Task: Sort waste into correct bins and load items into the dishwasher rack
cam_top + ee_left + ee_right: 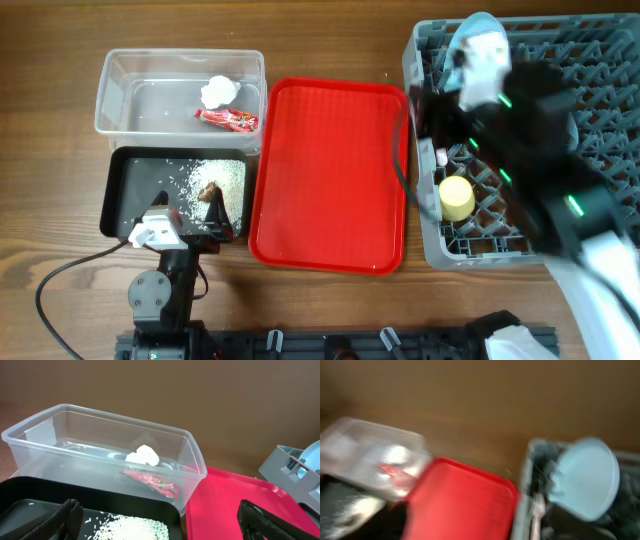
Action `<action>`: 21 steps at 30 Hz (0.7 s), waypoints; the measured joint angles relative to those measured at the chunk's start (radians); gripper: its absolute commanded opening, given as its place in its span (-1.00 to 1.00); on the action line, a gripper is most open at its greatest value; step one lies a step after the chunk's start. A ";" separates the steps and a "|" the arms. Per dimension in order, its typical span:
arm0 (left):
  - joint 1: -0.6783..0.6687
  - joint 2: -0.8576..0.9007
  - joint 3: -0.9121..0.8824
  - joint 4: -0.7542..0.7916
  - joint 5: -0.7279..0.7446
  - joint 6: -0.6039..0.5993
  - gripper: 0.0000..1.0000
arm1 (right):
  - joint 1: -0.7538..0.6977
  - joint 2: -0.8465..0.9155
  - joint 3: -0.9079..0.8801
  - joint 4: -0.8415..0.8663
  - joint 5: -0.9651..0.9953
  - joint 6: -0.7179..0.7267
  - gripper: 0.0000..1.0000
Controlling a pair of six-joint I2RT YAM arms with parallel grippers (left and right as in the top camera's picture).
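The clear tub [110, 100] holds the white tissue ball [217, 91] and the red wrapper [227, 119]; both also show in the left wrist view, tissue [143, 455] and wrapper [155, 482]. The black tray [125, 190] holds rice [215, 178] and brown bits [210, 191]. My left gripper [192, 208] hangs open and empty over the black tray's near edge [165, 520]. The grey rack [610, 60] holds the upright light blue plate [478, 45], the yellow cup [457, 197] and a white fork [537, 507]. My right gripper [450, 115] is blurred over the rack's left side.
The red serving tray [330, 170] lies between the bins and the rack, with nothing on it. A black cable runs from the left arm base across the table's front left. The right arm covers much of the rack.
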 measured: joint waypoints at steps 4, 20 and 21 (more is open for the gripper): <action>0.000 0.000 0.000 0.000 0.000 0.000 1.00 | 0.002 -0.175 0.000 -0.031 -0.101 0.000 0.99; 0.000 0.000 0.000 0.000 0.000 0.000 1.00 | 0.000 -0.320 -0.005 -0.247 -0.013 -0.050 0.99; 0.000 0.000 0.000 0.000 0.000 0.000 1.00 | -0.003 -0.344 -0.015 -0.223 -0.009 -0.060 1.00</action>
